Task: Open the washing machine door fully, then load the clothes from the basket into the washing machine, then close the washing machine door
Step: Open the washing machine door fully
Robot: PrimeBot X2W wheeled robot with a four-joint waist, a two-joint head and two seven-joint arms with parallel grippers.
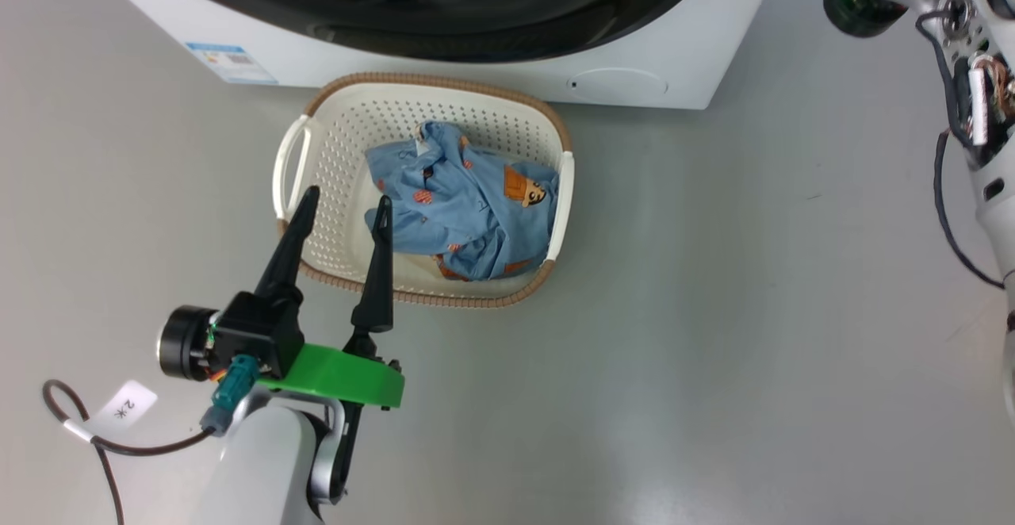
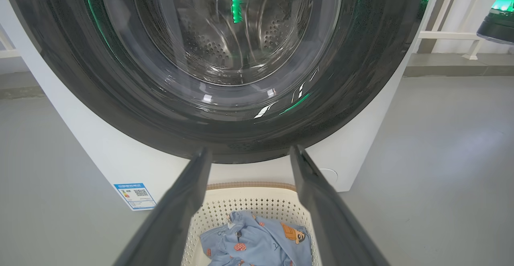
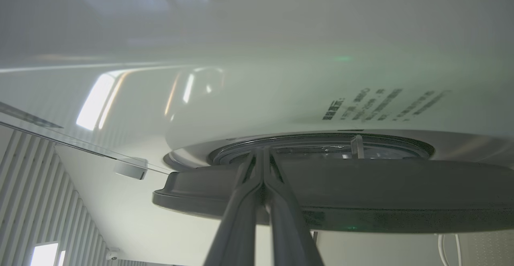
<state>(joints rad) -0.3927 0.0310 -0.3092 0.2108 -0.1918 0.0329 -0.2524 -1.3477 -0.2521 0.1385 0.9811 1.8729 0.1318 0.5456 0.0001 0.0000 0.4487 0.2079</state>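
Grey floor (image 1: 714, 311); left gripper (image 1: 348, 195) spread wide, empty.

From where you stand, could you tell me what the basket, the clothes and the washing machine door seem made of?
The basket: matte cream plastic, going by its moulded holes; the brown rim looks woven, perhaps moulded. The clothes: soft printed fabric, probably cotton, rumpled in folds. The washing machine door: glossy black ring, likely plastic, around clear glass showing reflections.

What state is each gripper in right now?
Left gripper: open, empty, over the cream-white perforated plastic basket.
Right gripper: shut, holding nothing, tips by the round glossy black door.
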